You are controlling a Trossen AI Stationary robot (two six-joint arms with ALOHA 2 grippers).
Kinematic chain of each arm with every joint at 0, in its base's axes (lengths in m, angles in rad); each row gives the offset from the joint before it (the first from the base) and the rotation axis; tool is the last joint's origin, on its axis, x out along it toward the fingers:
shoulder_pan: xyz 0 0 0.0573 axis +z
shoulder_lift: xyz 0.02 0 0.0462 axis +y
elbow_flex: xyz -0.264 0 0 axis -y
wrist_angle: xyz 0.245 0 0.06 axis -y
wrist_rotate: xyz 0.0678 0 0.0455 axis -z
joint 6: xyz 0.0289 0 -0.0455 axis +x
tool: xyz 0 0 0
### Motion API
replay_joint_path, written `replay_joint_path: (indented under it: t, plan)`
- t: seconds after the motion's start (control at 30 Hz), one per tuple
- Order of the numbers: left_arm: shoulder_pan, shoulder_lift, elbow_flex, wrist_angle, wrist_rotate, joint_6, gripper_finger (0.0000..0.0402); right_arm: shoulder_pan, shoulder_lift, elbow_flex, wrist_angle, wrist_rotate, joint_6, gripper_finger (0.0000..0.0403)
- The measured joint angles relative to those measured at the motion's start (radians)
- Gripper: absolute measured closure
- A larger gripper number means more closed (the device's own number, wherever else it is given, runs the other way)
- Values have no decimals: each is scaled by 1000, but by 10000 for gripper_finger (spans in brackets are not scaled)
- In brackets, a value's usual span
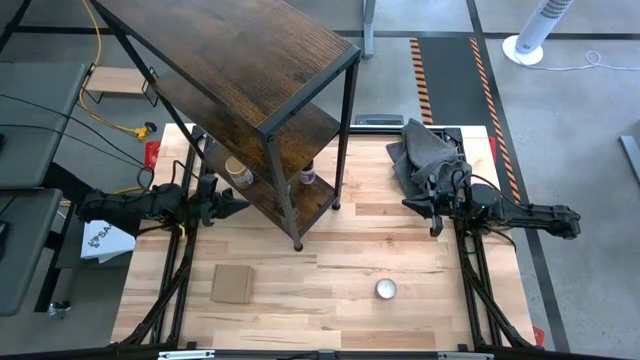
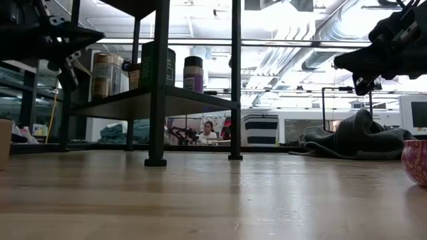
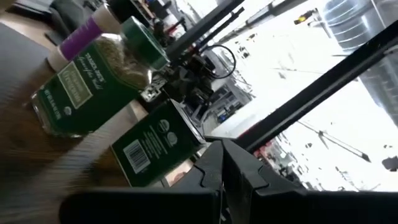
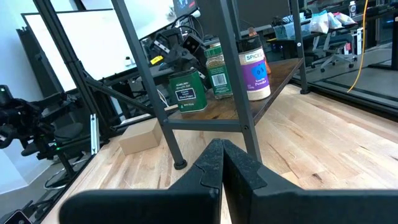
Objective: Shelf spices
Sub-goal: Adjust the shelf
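The shelf (image 1: 262, 110) is a tall dark-wood rack in a black frame, standing at the table's far middle. On its lowest board (image 4: 249, 102) stand the spices: a dark green tin (image 4: 188, 90), a green-lidded jar (image 4: 217, 70), a dark-capped jar with a purple-white label (image 4: 255, 76) and a tan-lidded jar (image 1: 238, 172). My left gripper (image 1: 240, 204) is shut and level at the shelf's left side, close to the green-lidded jar (image 3: 93, 81) and the tin (image 3: 158, 144). My right gripper (image 1: 418, 205) is shut, to the right of the shelf, holding nothing.
A cardboard box (image 1: 233, 283) lies near the table's front left and a small pink bowl (image 1: 386, 290) near the front right. A dark crumpled cloth (image 1: 428, 150) lies at the far right, behind my right gripper. The pink bowl's rim (image 2: 416, 160) shows in the low view.
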Motion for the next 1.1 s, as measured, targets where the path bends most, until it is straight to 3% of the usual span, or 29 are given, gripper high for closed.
replay_joint_path:
  t: [0.7, 0.83, 0.93, 1.0, 1.1]
  plan:
    - [0, 0, 0, 0, -4, 89, 401, 0, 0, 0, 0, 0, 0, 402]
    - [0, 1, 0, 178, 23, 74, 401, 0, 0, 0, 0, 0, 0, 402]
    - [0, 0, 57, 268, 11, 150, 401, 0, 0, 0, 0, 0, 0, 402]
    - [0, 0, 130, 176, -37, 222, 401, 0, 0, 0, 0, 0, 0, 402]
    - [0, 8, 276, -135, -164, 288, 401, 0, 0, 0, 0, 0, 0, 402]
